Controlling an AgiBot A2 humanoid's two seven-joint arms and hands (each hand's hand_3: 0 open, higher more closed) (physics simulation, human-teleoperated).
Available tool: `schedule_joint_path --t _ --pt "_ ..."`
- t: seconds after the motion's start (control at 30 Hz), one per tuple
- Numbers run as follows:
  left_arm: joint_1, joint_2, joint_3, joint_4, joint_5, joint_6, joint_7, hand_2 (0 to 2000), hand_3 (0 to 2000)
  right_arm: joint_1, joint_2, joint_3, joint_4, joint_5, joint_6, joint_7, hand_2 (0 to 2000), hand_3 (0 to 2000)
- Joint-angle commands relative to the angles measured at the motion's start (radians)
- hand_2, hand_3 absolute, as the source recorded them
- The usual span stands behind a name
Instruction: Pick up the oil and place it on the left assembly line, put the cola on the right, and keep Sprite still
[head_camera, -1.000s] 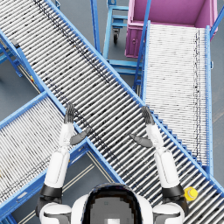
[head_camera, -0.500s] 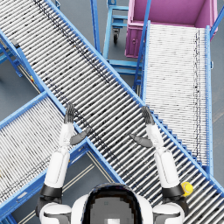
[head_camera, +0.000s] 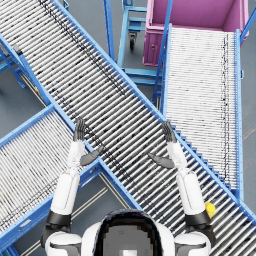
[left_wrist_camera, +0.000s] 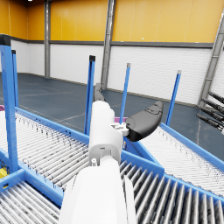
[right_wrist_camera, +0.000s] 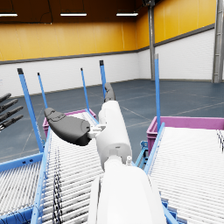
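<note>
No bottle shows whole in any view. A small yellow thing (head_camera: 210, 209) lies on the long diagonal roller conveyor (head_camera: 115, 115) beside my right forearm, partly hidden by it; I cannot tell what it is. My left hand (head_camera: 82, 147) hovers over the near edge of that conveyor, fingers straight and apart, holding nothing. My right hand (head_camera: 167, 148) hangs over the conveyor's rollers, likewise spread and empty. The left wrist view shows the left hand (left_wrist_camera: 142, 122) open above the rollers. In the right wrist view the right hand (right_wrist_camera: 72, 126) is open too.
A second roller line (head_camera: 30, 165) runs off at the lower left. A third line (head_camera: 200, 95) on the right leads up to a magenta bin (head_camera: 195, 15). Blue frame rails and upright posts (left_wrist_camera: 89, 94) edge the lines. Grey floor lies between them.
The yellow thing has slid a little up the diagonal conveyor along my right forearm. Both arms and hands stay as they were.
</note>
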Motion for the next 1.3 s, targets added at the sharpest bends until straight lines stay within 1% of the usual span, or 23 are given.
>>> schedule_joint_path --t 0.03,0.9,0.93,1.0,1.07,1.17,1.3 --pt "0.0 0.0 0.0 0.0 0.0 0.0 0.0 0 0 0.0 0.0 0.0 0.0 0.0 0.0 0.0 0 0" --pt "0.0 0.0 0.0 0.0 0.0 0.0 0.0 0 0 0.0 0.0 0.0 0.0 0.0 0.0 0.0 0 0" --pt "0.007 0.004 0.016 0.021 0.0 0.0 0.0 0 0 0.015 -0.009 0.026 -0.02 0.0 0.0 0.0 0 0" --pt "0.016 0.015 -0.016 0.001 0.0 -0.049 -0.049 0 0 0.019 -0.017 0.006 -0.02 0.0 -0.048 0.049 0 0" --pt "0.034 0.029 -0.047 -0.009 0.0 -0.074 -0.074 0 0 0.028 -0.028 -0.013 -0.003 0.0 -0.073 0.074 0 0" --pt "0.051 0.044 -0.083 -0.034 0.0 -0.091 -0.091 0 0 0.044 -0.045 -0.042 0.025 0.0 -0.09 0.091 0 0" --pt "0.091 0.064 -0.13 -0.045 0.0 -0.098 -0.098 0 0 0.077 -0.067 -0.1 0.056 0.0 -0.097 0.098 0 0"
